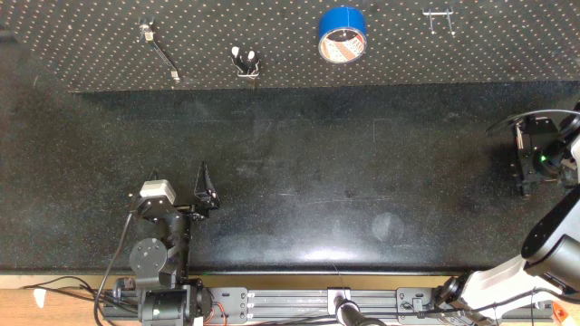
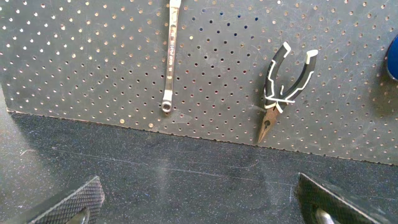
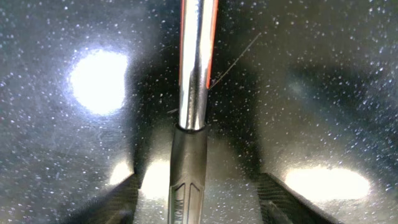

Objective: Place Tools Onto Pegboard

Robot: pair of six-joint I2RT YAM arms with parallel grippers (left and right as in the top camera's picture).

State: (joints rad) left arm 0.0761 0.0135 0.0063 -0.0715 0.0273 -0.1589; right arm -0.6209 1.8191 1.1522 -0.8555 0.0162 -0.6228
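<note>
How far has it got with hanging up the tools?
Mostly done, it seems: a wrench, pliers and a blue tape roll already hang on the pegboard. In hand: the open right gripper straddles a metal-shafted tool on the table. Left: grip it, lift it, hang it, probably on the empty hook.

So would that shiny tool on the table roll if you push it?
Probably stiff and heavy for its size: the tool has a shiny metal shaft. That shaft looks round, so a sideways nudge might roll it.
</note>
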